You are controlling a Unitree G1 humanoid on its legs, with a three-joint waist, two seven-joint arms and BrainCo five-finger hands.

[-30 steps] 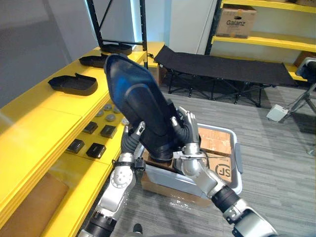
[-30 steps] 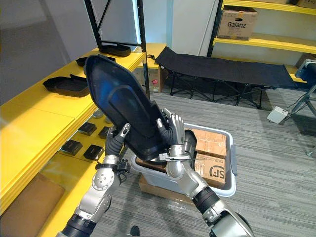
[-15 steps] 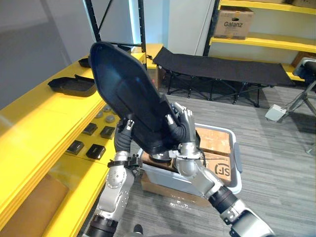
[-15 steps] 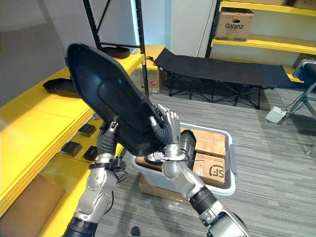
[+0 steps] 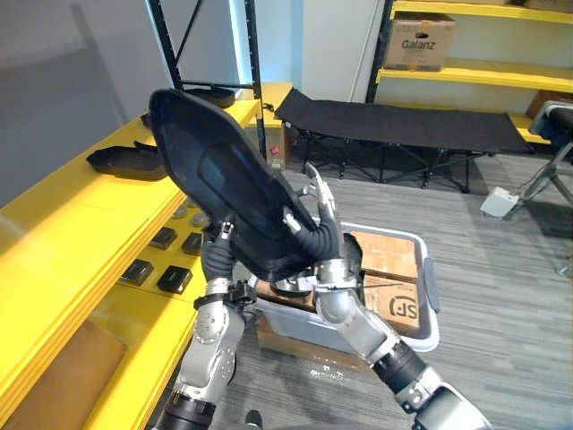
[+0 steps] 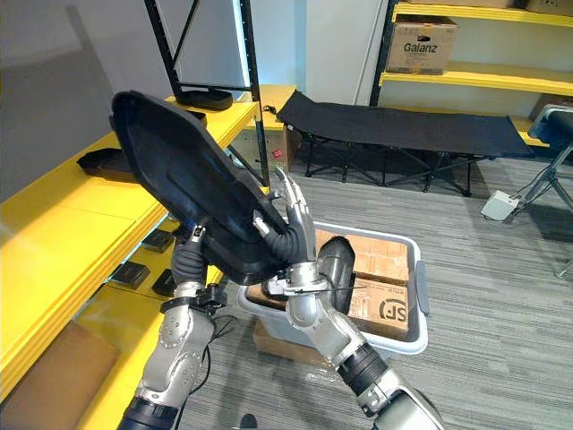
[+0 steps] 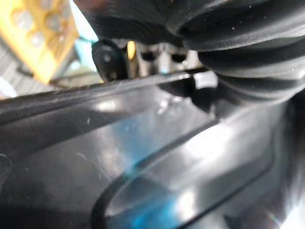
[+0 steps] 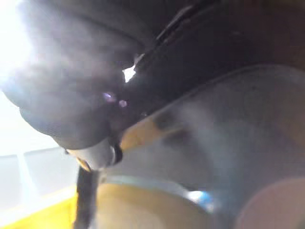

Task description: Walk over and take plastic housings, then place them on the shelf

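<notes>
1. A long yellow shelf [image 5: 63, 242] ran along the left side. Other black housings [image 5: 125, 159] lay on its top towards the far end, and small black blocks [image 5: 175, 278] sat in a row on a lower level near the robot.
2. The left hand [image 5: 217, 254] reached up under the near left edge of the held part. One dark tip [image 7: 108, 59] showed above the rim in the left wrist view. The rest lay behind the plastic, so its grip could not be told.
3. The large black plastic housing [image 5: 224, 193] was held in the air between both hands. It was tilted, with its far end raised over the shelf edge and its near end low.
4. The right hand [image 5: 320, 235] met the housing's near right edge. Its fingers [image 5: 315, 190] were straight, slightly spread and pointing up, standing clear of the plastic, with only the thumb over its face.
5. Below and to the right, a grey bin [image 5: 430, 291] stood on the floor with cardboard boxes [image 5: 387, 255] inside.
6. Farther off, a black folding cot [image 5: 403, 125] stood on the floor. Behind it a cardboard carton [image 5: 419, 40] sat on a far yellow rack [image 5: 483, 76].
</notes>
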